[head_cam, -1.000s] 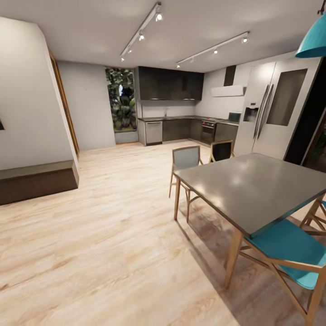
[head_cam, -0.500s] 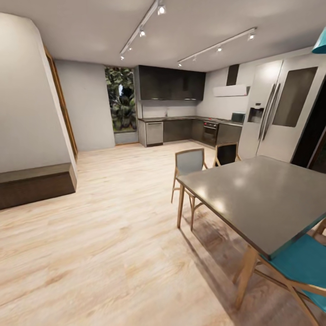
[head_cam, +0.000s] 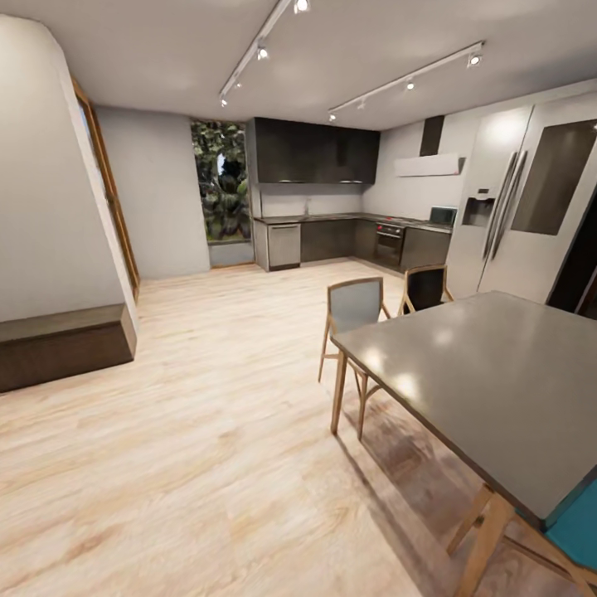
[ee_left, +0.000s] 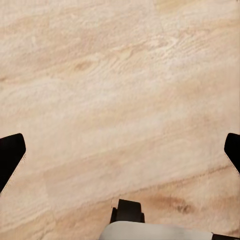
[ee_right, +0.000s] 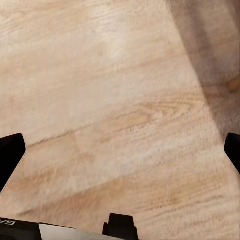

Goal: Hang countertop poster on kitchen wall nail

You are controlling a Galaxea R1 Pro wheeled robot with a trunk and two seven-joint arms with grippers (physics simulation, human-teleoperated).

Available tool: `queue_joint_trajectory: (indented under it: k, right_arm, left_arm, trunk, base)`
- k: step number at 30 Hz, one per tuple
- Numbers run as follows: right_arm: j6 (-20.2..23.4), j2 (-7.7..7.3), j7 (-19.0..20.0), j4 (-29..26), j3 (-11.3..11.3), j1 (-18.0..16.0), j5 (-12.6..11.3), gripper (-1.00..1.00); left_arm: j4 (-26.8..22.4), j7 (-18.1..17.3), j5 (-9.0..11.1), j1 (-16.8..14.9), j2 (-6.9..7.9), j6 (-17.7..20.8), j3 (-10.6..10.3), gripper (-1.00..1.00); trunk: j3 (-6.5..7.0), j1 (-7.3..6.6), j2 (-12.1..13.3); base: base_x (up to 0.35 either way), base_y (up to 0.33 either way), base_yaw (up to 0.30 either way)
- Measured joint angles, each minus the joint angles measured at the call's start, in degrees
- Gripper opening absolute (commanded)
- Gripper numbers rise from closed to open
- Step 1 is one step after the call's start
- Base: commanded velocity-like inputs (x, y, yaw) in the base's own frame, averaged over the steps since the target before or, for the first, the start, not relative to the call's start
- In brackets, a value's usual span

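Left gripper (ee_left: 120,150): spread wide, nothing between the dark fingertips (ee_left: 11,157), hanging above bare plank floor.
Right gripper (ee_right: 120,150): likewise spread wide and holding nothing, over floor at the edge of a shadow.
Floor (head_cam: 207,431): pale wood planks, the largest open stretch, running unobstructed from the near foreground to the far kitchen.
Dining table (head_cam: 489,390): dark grey top on wooden legs, filling the right side; its near-left edge borders the open lane.
Fridge (head_cam: 522,207): tall, pale, against the right wall beyond the table.
Low bench (head_cam: 62,347): dark, along the left wall, bounding the lane on that side.
Chairs (head_cam: 355,307): two at the table's far end, one grey, one dark.
Kitchen desk (head_cam: 332,218): far back, atop dark cabinets; too distant to tell whether the poster lies on it.
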Motion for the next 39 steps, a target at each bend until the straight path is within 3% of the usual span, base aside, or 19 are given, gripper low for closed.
queue_joint_trajectory:
  k: [18, 39]
  right_arm:
    - [-0.1, 0.05, -0.1, -0.1, 0.0, 0.0, -0.1, 1.00]
    - [-0.1, 0.21, -0.2, -0.1, -0.3, 0.0, -0.5, 1.00]
  left_arm:
    - [0.0, 0.0, 0.0, 0.0, 0.01, 0.0, 0.0, 1.00]
    - [0.0, -0.1, 0.0, 0.0, 0.00, 0.0, 0.0, 1.00]
  trunk:
    - [0.00, 0.00, 0.0]
    - [0.00, 0.00, 0.0]
  base:
    - [0.336, 0.122, 0.008]
    - [0.336, 0.156, 0.192]
